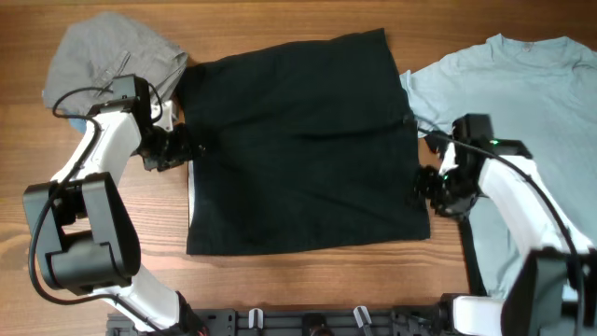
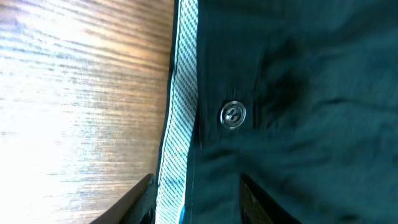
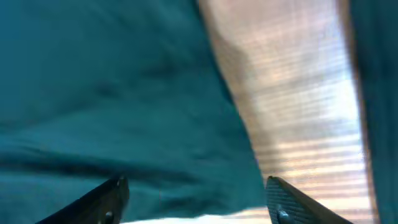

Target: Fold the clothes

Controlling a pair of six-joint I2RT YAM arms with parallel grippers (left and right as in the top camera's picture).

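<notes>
The left pincer (image 1: 179, 149) sat at the left edge of the black shorts (image 1: 303, 140), open and gripping nothing. Its fingers (image 2: 134, 206) straddled the striped waistband lining (image 2: 177, 112), one over bare wood and the other over dark fabric, near a silver button (image 2: 232, 114). The right pincer (image 1: 431, 183) was at the opposite edge of the shorts, likewise open, its fingers (image 3: 108, 199) wide apart with the cloth's edge and a strip of wood between them. The shorts lay spread flat across the middle of the wooden desk (image 1: 280, 289). A grey garment (image 1: 107, 51) was bunched just beside their far left corner, and a light blue T-shirt (image 1: 522, 84) lay on the right, partly beneath the right arm (image 1: 522, 201).
</notes>
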